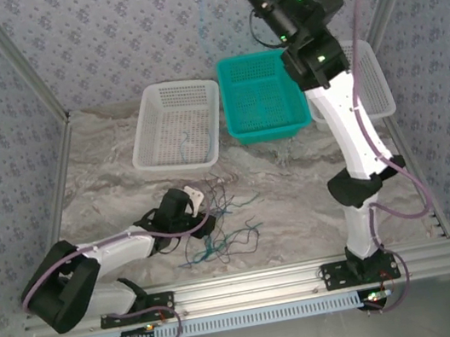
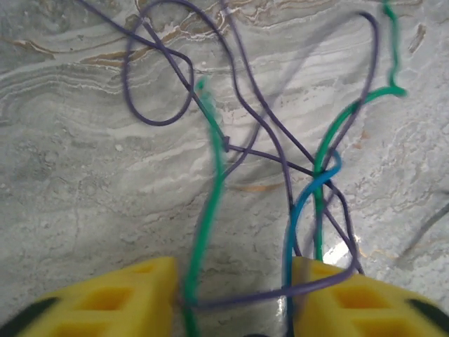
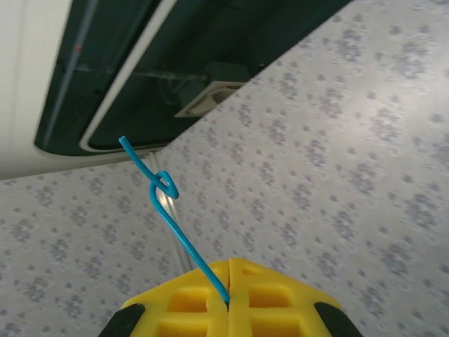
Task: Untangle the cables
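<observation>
— Grey-veined marble tabletop (image 1: pixel 299 199) under both arms. Whereabouts of the hair-thin wavy cables (image 1: pixel 217 226), purple, green and blue?

— Heaped in one loose tangle near the front edge, right at the tip of the low-lying left arm (image 1: pixel 126 250). Back strands reaching almost to the leftmost of the three baskets along the back wall.

— Which baskets?

— White perforated plastic basket (image 1: pixel 176 125) on the left, teal perforated plastic basket (image 1: pixel 261 97) just beside it, second white basket (image 1: pixel 376 78) partly hidden behind the tall right arm (image 1: pixel 348 130).

— Left gripper (image 2: pixel 233 270): apart or together?

— Apart. Yellow fingers (image 2: pixel 133 298) wide at the bottom of the wrist view, low over the marble. Green wire (image 2: pixel 208 225) running down through the gap, blue wire (image 2: pixel 296 210) curving along the inner edge of the finger on the view's right, purple wire (image 2: pixel 266 296) strung across from one finger to the other. All loose, none squeezed.

— And the right gripper (image 3: pixel 229 281)?

— Held high at the back, pressed together and clamped on a single bright blue wire (image 3: pixel 191 249). Pinched at the very fingertips, slanting up and to the left, one small loop partway, free end beyond it. Floral wallpaper (image 3: pixel 351 140) and a dark panel (image 3: pixel 175 56) behind. From overhead, a faint thin blue line against the back wall, left of that arm's wrist.
</observation>
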